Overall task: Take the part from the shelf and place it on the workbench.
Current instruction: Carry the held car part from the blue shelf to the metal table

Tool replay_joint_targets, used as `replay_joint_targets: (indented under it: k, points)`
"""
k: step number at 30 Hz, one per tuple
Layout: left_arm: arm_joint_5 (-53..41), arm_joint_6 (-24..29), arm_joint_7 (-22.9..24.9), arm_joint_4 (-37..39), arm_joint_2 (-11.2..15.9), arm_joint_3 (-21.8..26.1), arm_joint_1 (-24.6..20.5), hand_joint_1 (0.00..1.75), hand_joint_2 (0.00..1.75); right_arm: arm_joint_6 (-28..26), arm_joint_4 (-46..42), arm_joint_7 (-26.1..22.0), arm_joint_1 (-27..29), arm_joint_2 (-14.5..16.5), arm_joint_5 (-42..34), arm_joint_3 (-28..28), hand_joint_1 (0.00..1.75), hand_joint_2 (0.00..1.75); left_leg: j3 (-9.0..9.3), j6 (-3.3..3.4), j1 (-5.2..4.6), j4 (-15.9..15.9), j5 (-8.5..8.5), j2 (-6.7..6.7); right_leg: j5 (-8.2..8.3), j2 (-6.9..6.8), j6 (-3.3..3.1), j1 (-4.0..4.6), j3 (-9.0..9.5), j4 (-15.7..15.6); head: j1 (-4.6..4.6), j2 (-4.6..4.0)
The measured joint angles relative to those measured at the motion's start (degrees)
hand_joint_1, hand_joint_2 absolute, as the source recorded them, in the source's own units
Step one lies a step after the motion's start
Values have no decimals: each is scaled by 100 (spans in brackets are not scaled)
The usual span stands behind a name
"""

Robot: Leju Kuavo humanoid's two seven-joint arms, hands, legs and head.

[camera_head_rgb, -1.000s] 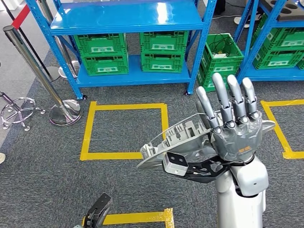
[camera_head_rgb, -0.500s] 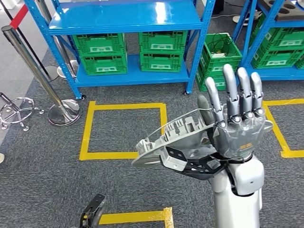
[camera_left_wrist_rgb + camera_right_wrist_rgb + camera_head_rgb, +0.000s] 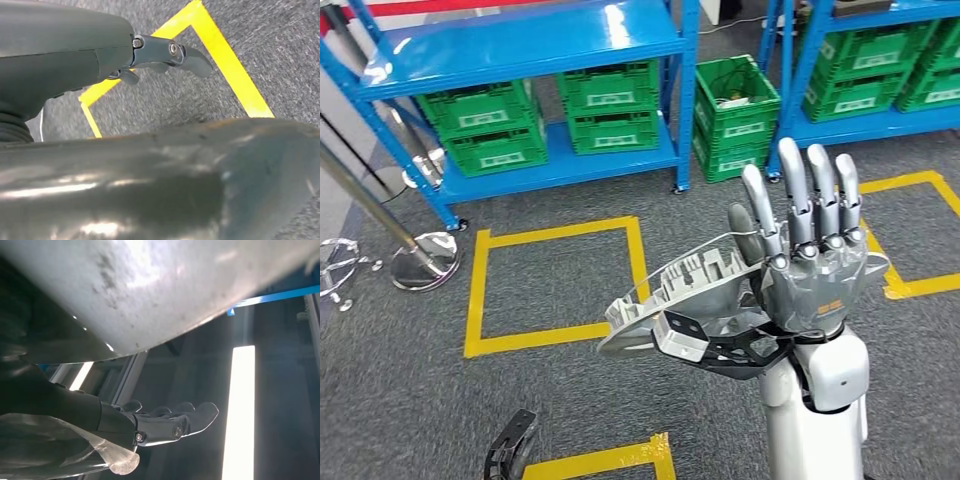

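The grey part (image 3: 682, 305) was held up in the right hand (image 3: 814, 285), carried above the carpeted floor (image 3: 410, 400), its fingers (image 3: 792, 190) extended upward behind it. The left hand (image 3: 509, 455) was seen low near the yellow tape (image 3: 546, 335), its state impossible to tell. Green crates (image 3: 610, 105) were stacked on the blue shelf (image 3: 546, 165) beyond.

whole view swung since a second ago, so the blue shelf (image 3: 524, 45) and green crates (image 3: 610, 100) slid toward 9 o'clock
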Motion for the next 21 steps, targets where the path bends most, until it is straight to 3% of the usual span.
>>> replay_joint_targets:
  k: [2, 3, 4, 6, 8, 11, 13, 14, 15, 17, 18, 19, 20, 21]
  points:
    - [0, 0, 1, 8, 7, 1, 12, 0, 0, 0, 13, 1, 1, 0, 0, 17, 0, 175, -308, 14, -8, 723, -308, -68, 9, 127, -26, 23, -15, 1, -12, 0]
    - [0, 0, 2, 10, 9, 1, 18, 0, 0, 0, 20, 1, 3, 0, 0, 20, 0, 175, -384, 37, -16, 887, -320, -82, 13, 198, -34, 37, -18, 1, -13, 0]
    - [0, 0, 2, 11, 9, 1, 21, 0, 0, 0, 26, 1, 3, 0, 0, 22, 0, 175, -366, 73, -28, 833, -220, -101, 15, 272, -38, 50, -18, 2, -12, 0]
    - [0, 0, 2, 11, 10, 1, 22, 0, 0, 0, 29, 1, 2, 0, 0, 28, 0, 175, -115, 168, -56, 251, 175, -210, 18, 408, -42, 68, -8, 2, -13, 0]
    - [0, 0, 2, 11, 11, 1, 21, 0, 0, 0, 29, 1, 0, 0, 0, 33, 0, 175, 75, 227, -72, -189, 420, -315, 19, 475, -42, 75, 1, 2, -14, 0]
    - [0, 0, 2, 11, 11, 1, 21, 0, 0, 0, 29, 1, 0, 0, 0, 33, 0, 175, 107, 239, -74, -264, 456, -347, 19, 486, -42, 75, 2, 2, -14, 0]
    - [0, 0, 2, 15, 29, 2, 23, 0, 0, 0, 29, 1, -1, 0, -1, 34, 0, 175, 178, 281, -65, -400, 460, -507, 24, 514, -37, 68, -9, -2, 3, 0]
    - [0, -1, 3, 19, 30, 3, 15, 0, 0, 0, 30, 1, -3, 0, -1, 37, 0, 175, 233, 299, -63, -544, 468, -524, 52, 597, 8, 60, -38, -23, -8, 0]
    - [1, 0, 3, 22, 33, 4, 2, 0, 0, -1, 31, 1, -9, -1, -2, 39, 0, 175, 292, 313, -54, -700, 485, -499, 10, 540, 57, 59, -114, 27, 8, 0]
    - [2, -1, 5, 27, 19, 5, -18, 0, 0, -2, 34, 2, -24, -3, -2, 44, 0, 175, 351, 306, -53, -914, 536, -257, -221, 315, 165, 65, -380, 429, 27, 1]
    - [2, -1, 5, 28, 19, 5, -12, 0, 0, -2, 36, 2, -27, -4, -2, 43, 0, 175, 356, 306, -54, -936, 551, -162, -418, 120, 183, 71, -554, 794, 56, 1]
    - [2, -2, 6, 30, 19, 5, 1, 0, 0, -2, 39, 2, -26, -5, -2, 43, 0, 175, 352, 307, -62, -932, 549, -83, -546, 59, 199, 70, -695, 1122, 57, 1]
    - [2, -2, 6, 32, 19, 5, 13, 0, 0, -2, 42, 3, -22, -5, -2, 42, 0, 175, 350, 307, -69, -929, 547, -4, -595, 31, 210, 69, -771, 1319, 56, 1]
    - [2, -2, 6, 34, 19, 5, 16, 0, 0, -2, 44, 3, -20, -6, -2, 42, 0, 175, 350, 306, -75, -926, 545, 71, -539, 11, 214, 69, -742, 1307, 56, 0]
